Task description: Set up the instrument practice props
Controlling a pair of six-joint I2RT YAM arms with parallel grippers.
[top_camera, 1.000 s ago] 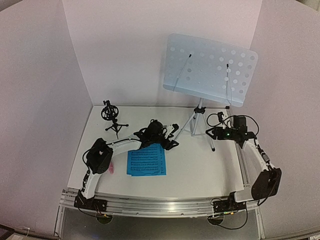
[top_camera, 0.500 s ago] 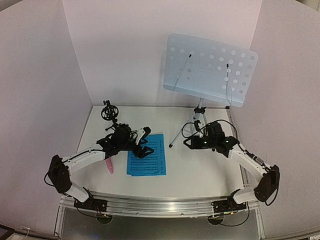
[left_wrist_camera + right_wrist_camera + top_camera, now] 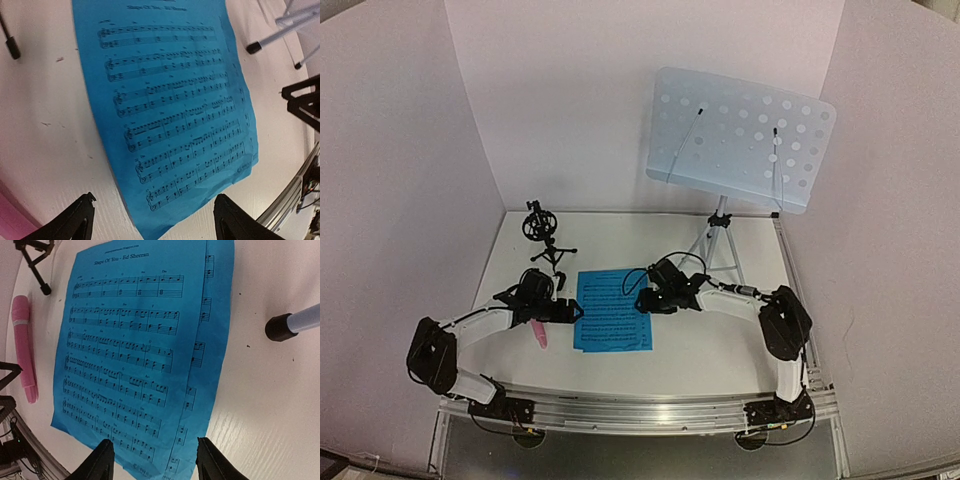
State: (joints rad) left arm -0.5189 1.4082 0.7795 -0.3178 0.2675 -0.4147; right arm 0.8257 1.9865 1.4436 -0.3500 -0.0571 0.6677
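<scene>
A quick reshuffle within the last second. For the left arm [image 3: 490,322], a swing off the middle of the blue pages [image 3: 612,310] out to their left edge, between them and the pink microphone [image 3: 539,337]. For the right arm [image 3: 740,295], a move away from the feet of the music stand [image 3: 740,135] and a reach across to the pages' right edge. No shift in anything else: pages flat on the tabletop [image 3: 720,340], microphone lying just beside them, stand upright at the back right, small black mic holder [image 3: 542,232] at the back left.

In the wrist views, the left jaws apart and holding nothing, the foot of the pages framed between them; the right jaws likewise apart and bare, over the same end nearer its right corner, with the top page [image 3: 125,350] slightly askew there and a strip of the second page [image 3: 217,300] bared (a handy edge for peeling one from the other, probably). Height above the tabletop hard to judge.

Reads as a two-sided approach to picking up the pages, with no prop yet set in its place and most of the task ahead.

No box, tray or bin anywhere in view. Closest to containers: the mic holder's ring, with nothing in it, and the stand's perforated shelf, bare apart from two thin wire clips
</scene>
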